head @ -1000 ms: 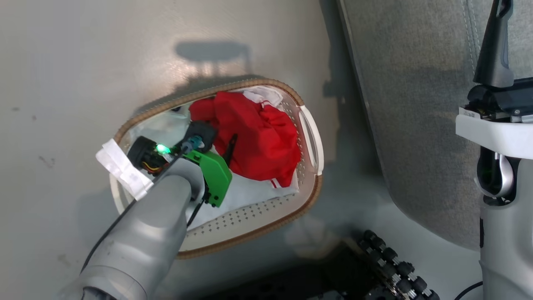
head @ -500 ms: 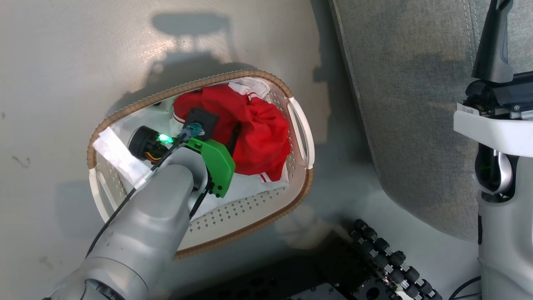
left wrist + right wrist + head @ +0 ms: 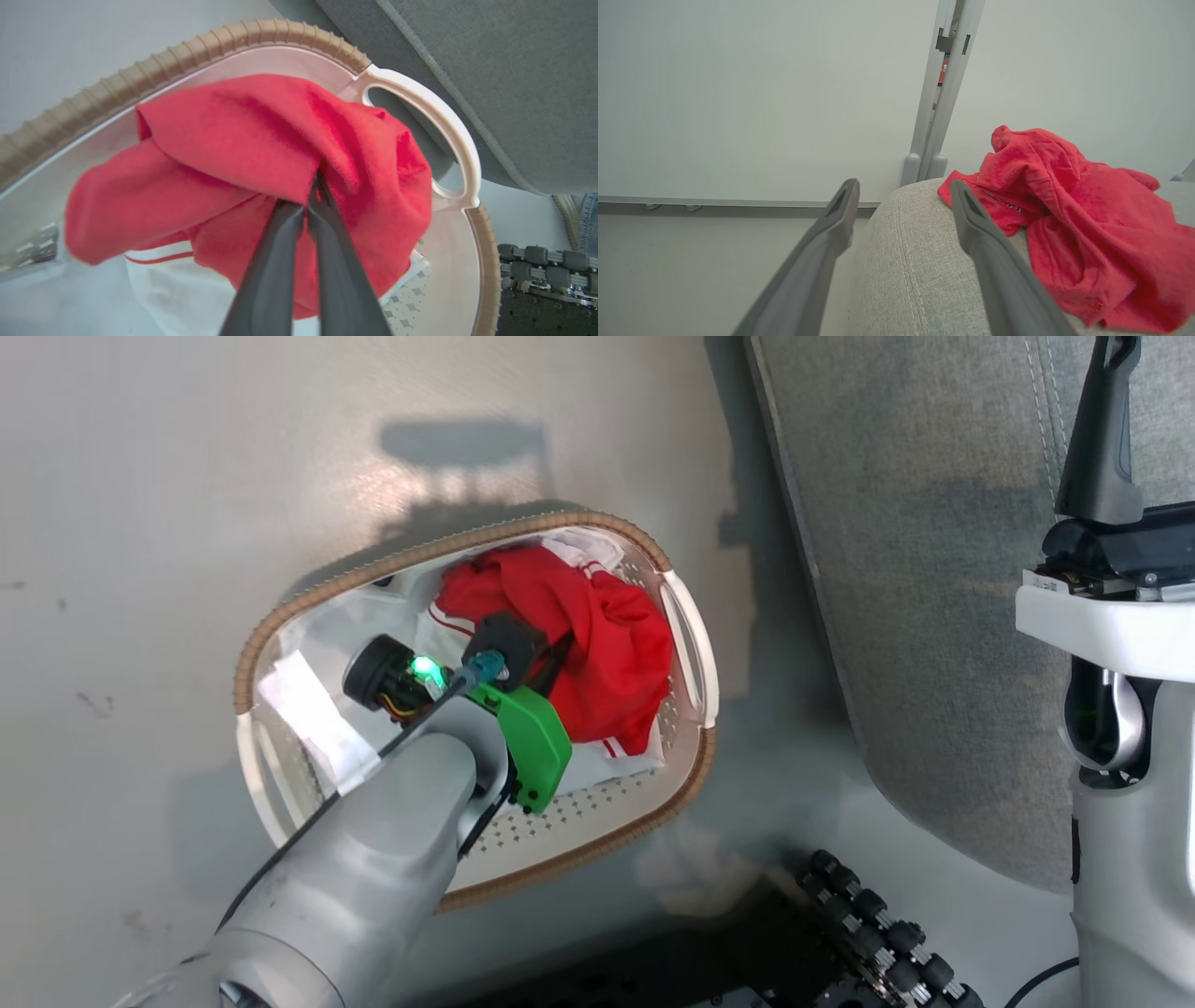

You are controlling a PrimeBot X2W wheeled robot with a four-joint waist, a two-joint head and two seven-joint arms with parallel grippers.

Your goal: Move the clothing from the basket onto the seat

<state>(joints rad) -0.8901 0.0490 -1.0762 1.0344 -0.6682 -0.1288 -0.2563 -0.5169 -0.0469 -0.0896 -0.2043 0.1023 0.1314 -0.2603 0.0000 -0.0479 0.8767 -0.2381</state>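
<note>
The basket [image 3: 280,625], white with a brown woven rim, stands on the floor left of the grey seat [image 3: 934,569]. Red clothing [image 3: 616,644] is heaped at its right end. My left gripper [image 3: 315,184] reaches down into the basket and is shut on a fold of this red clothing [image 3: 243,144], which bunches around its fingers [image 3: 275,261]. My right gripper [image 3: 903,191] hovers open and empty above the seat's rounded edge [image 3: 915,261]. Another piece of red clothing [image 3: 1069,219] lies on the seat just right of it.
A white cloth [image 3: 607,770] lines the basket floor under the red heap. The basket's white handle [image 3: 448,126] faces the seat. My dark wheeled base with black rollers [image 3: 868,924] sits near the basket. A pale wall with a grey post [image 3: 943,88] stands behind the seat.
My left gripper pushed further into the red heap and closed on a fold of it. The head camera shifted slightly. The right arm stayed where it was.
</note>
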